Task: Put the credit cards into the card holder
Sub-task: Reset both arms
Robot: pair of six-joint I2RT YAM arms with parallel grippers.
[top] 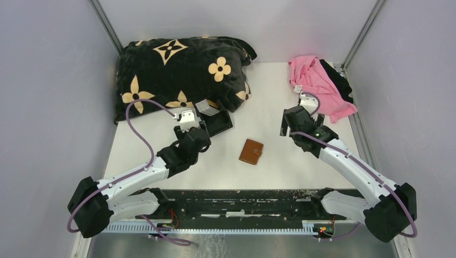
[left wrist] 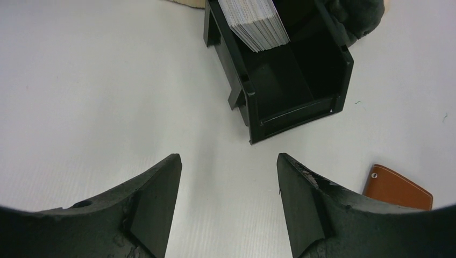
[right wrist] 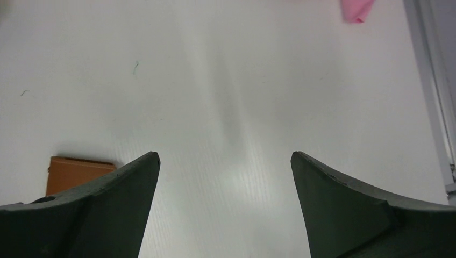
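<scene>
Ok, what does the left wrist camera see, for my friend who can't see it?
A stack of pale credit cards sits at the far end of a black tray on a white table. Below, the left arm's dark jaws stand open with nothing between them, and a corner of the brown card holder peeks in at lower right.

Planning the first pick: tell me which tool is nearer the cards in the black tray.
Left. The left tool sits right beside the black tray holding the credit cards; the right tool is across the table, past the card holder.
</scene>
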